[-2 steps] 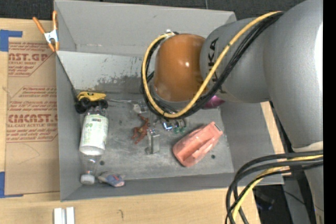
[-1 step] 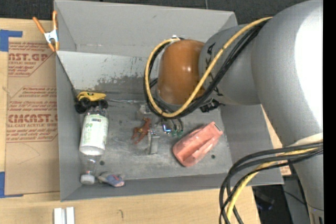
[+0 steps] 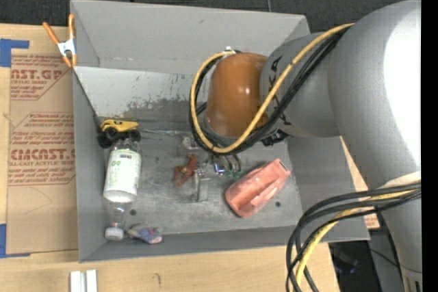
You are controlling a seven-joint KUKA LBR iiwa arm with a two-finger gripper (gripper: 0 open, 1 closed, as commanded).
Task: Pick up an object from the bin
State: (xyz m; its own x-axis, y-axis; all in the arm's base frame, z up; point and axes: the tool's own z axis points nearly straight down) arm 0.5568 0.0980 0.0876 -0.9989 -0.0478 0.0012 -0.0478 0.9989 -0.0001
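Grey bin (image 3: 171, 37): end effector (image 3: 200, 181) beside small brown object (image 3: 182, 174) at centre; grip state unclear.

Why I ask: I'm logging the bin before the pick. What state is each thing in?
Bottle: lying on its side by the left wall; cannot tell if capped.
Truck: resting just behind the bottle.
Pink thing: lying flat, loose, right of the gripper.
Brown thing: lying at the gripper's tip; cannot tell if gripped.
Bits: loose in the front-left corner.
Gripper: low, beside the brown thing.
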